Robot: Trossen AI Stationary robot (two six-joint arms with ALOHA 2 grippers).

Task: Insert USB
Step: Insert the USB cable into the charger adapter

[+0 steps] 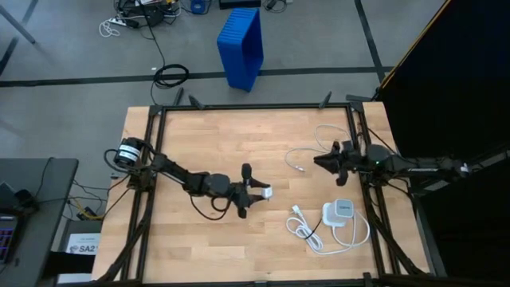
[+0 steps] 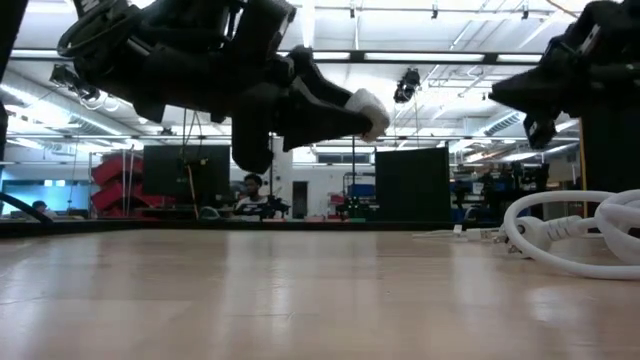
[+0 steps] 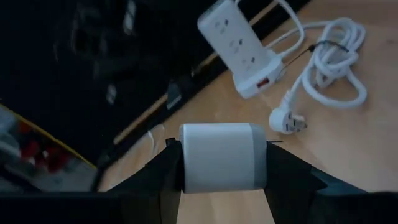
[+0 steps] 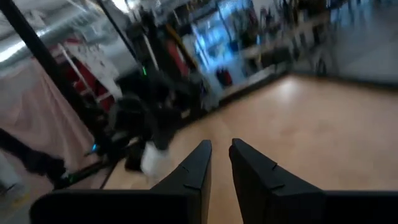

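From above, my left gripper [image 1: 256, 191] sits just below the centre of the frame, over the wooden table [image 1: 199, 143], clamped on the white charger block [image 1: 265, 192]. My right gripper [image 1: 321, 161] is right of centre, fingers drawn nearly together with nothing between them. The USB [image 1: 307, 149], a thin white cable, loops on the table just left of and above my right gripper, its small plug [image 1: 299, 169] lying a little left of my fingertips and apart from them. In the lower right of the frame lie the power strip [image 1: 339, 212] and its thick white cord [image 1: 307, 229].

From table height, my left gripper [image 2: 345, 112] hangs in the upper middle of the frame, well clear of the tabletop, the charger block [image 2: 370, 108] at its tip. My right arm [image 2: 560, 75] fills the upper right. The thick cord [image 2: 560, 235] rests at the right edge.

Through my left wrist camera, my fingers [image 3: 165, 171] press both sides of the charger block [image 3: 222, 155] at bottom centre; the power strip [image 3: 239, 43] and coiled cord [image 3: 336, 62] lie in the upper right.

Through my right wrist camera, my fingers [image 4: 196, 165] stand close together at the bottom, a narrow gap between them, empty. My left arm shows dimly at centre left with the charger block [image 4: 151, 158].
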